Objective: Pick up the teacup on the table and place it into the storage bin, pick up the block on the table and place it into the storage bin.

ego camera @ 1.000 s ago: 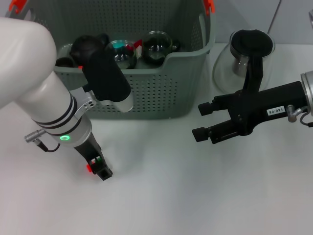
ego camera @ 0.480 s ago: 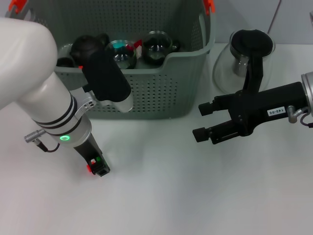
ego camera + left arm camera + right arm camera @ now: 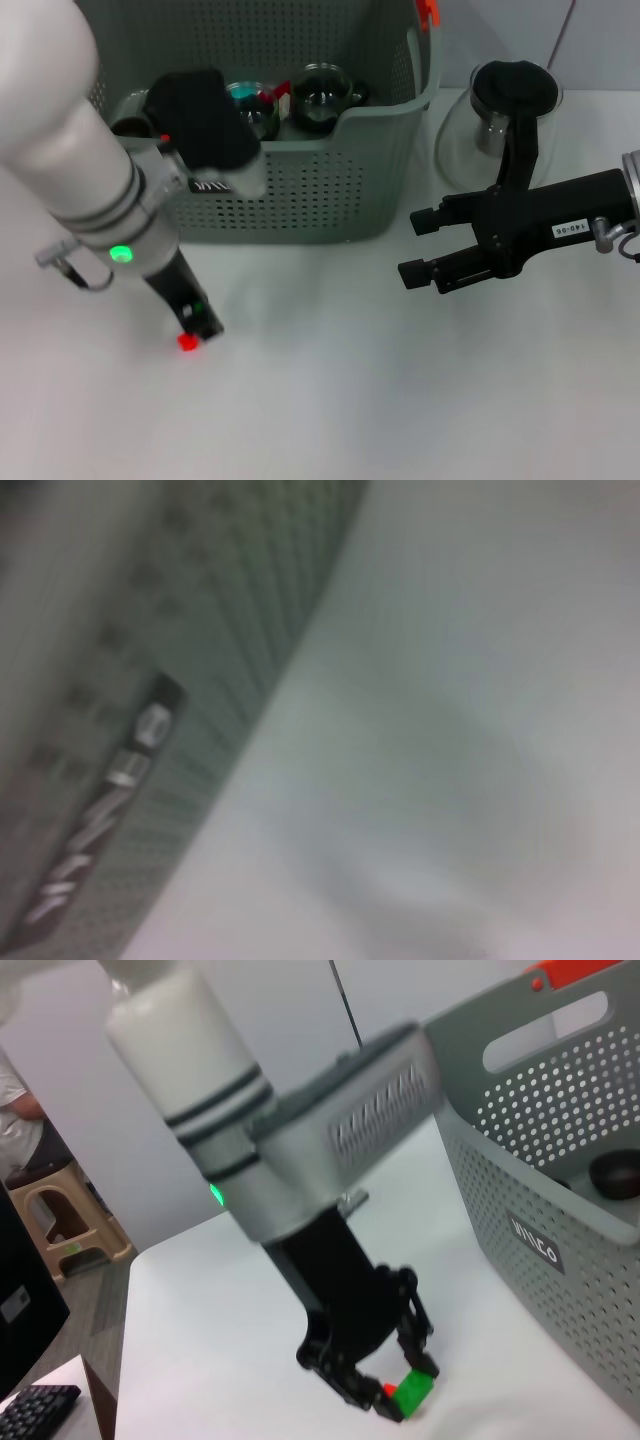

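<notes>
The grey-green storage bin stands at the back of the table, with glass teacups lying inside it. In front of its left end, low over the table, my left gripper is shut on a small green and red block. The right wrist view shows that gripper with the block between its fingers and the bin beside it. In the left wrist view only the bin's wall, its black label and the white tabletop appear. My right gripper hovers open and holds nothing, to the right of the bin.
A glass teapot with a black lid stands behind my right arm, to the right of the bin. The bin also holds dark round items at its left end. White tabletop spreads in front.
My left arm has risen a little. The right arm has barely moved.
</notes>
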Action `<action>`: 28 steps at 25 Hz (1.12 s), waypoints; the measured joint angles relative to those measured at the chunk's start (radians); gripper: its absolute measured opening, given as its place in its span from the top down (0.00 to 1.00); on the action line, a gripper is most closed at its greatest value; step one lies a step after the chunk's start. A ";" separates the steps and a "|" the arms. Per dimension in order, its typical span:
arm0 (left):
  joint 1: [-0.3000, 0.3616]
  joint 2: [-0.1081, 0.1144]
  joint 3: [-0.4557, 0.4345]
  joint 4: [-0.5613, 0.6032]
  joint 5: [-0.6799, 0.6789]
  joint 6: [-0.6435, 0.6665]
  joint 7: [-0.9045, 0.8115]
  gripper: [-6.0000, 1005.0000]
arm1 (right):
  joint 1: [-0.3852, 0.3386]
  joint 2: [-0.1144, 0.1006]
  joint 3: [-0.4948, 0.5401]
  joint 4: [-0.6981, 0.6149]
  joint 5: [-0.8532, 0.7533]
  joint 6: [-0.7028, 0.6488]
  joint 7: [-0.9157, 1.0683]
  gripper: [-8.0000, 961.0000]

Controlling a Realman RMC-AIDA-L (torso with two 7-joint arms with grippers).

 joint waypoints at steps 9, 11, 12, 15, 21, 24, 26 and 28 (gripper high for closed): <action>-0.127 0.035 -0.545 -0.187 -0.273 0.335 0.110 0.56 | -0.001 0.000 0.001 0.000 0.001 -0.007 -0.008 0.02; -0.159 0.068 -0.640 -0.171 -0.358 0.356 0.112 0.55 | -0.001 0.000 0.001 0.000 0.001 -0.008 -0.012 0.02; -0.168 0.085 -0.674 -0.161 -0.391 0.357 0.110 0.54 | -0.001 0.000 0.001 0.000 0.001 -0.009 -0.013 0.02; -0.190 0.133 -0.727 -0.130 -0.463 0.314 0.103 0.52 | -0.001 0.000 -0.001 0.000 0.001 -0.013 -0.013 0.02; -0.252 0.238 -0.720 0.106 -0.467 0.060 0.087 0.49 | 0.001 0.000 -0.001 0.000 0.001 -0.026 -0.013 0.02; -0.288 0.292 -0.704 0.271 -0.458 -0.041 0.083 0.48 | 0.003 0.000 -0.001 0.000 0.001 -0.031 -0.013 0.02; -0.299 0.310 -0.700 0.342 -0.455 -0.098 0.082 0.47 | 0.004 -0.001 -0.001 -0.001 0.001 -0.035 -0.009 0.02; -0.296 0.313 -0.701 0.359 -0.455 -0.133 0.082 0.46 | 0.006 -0.003 -0.003 -0.003 0.001 -0.037 -0.006 0.02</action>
